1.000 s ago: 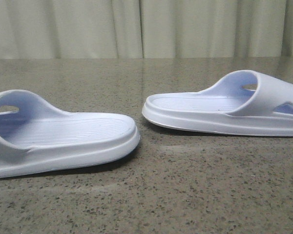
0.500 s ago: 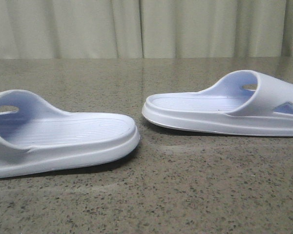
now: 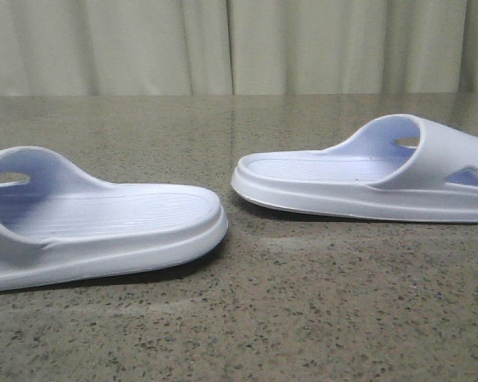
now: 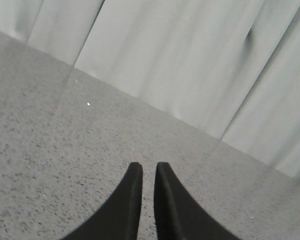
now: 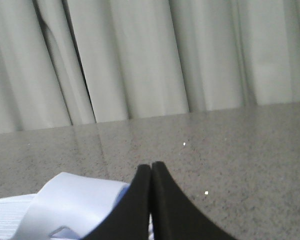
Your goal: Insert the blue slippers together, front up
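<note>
Two pale blue-white slippers lie sole-down on the speckled table, apart from each other. The left slipper sits at the near left, its strap at the left edge of the front view. The right slipper sits farther back on the right, its strap to the right. Neither gripper shows in the front view. My left gripper hovers over bare table, empty, its jaws nearly together with a thin slit between them. My right gripper is shut and empty, just above and beside the right slipper's strap.
The grey speckled table runs back to a pale pleated curtain along its far edge. The curtain also shows behind the table in the left wrist view and the right wrist view.
</note>
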